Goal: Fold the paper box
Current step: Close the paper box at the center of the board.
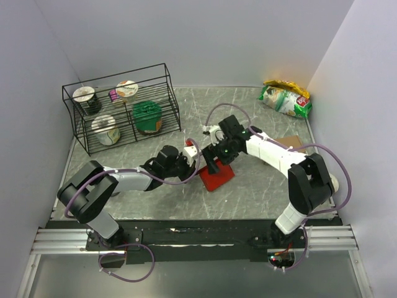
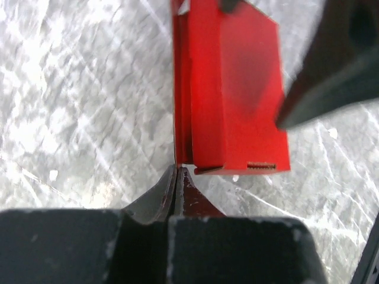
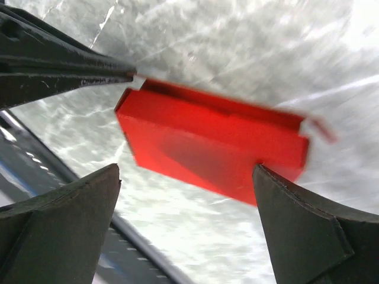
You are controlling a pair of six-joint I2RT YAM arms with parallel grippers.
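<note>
– Red paper box [image 1: 217, 177] is lying abt mid-table on the grey marbled table [image 1: 260, 186], right under both wrists. Anyone seeing what the left gripper [image 1: 200, 166] is doing?

– Yep, its tips are pressing together on a thin edge of the box. Left wrist cam is showing the left gripper [image 2: 176, 177] w/ a red sheet edge running straight into the tips, and the rest of the paper box [image 2: 237, 89] is stretching away beyond them.

– And the other one?

– Right gripper [image 1: 217, 162] is hanging over the box w/ its fingers spreading wide, not gripping anything. In its own cam the right gripper [image 3: 186, 168] is straddling the paper box [image 3: 213, 148], one finger at each end. A little tab is poking out at the far-right corner, bit blurry tho.

– Other stuff around?

– Wire rack [image 1: 124, 93] w/ tubs is sitting back left, snack bag [image 1: 285, 99] back right, both well apart from the box.
</note>
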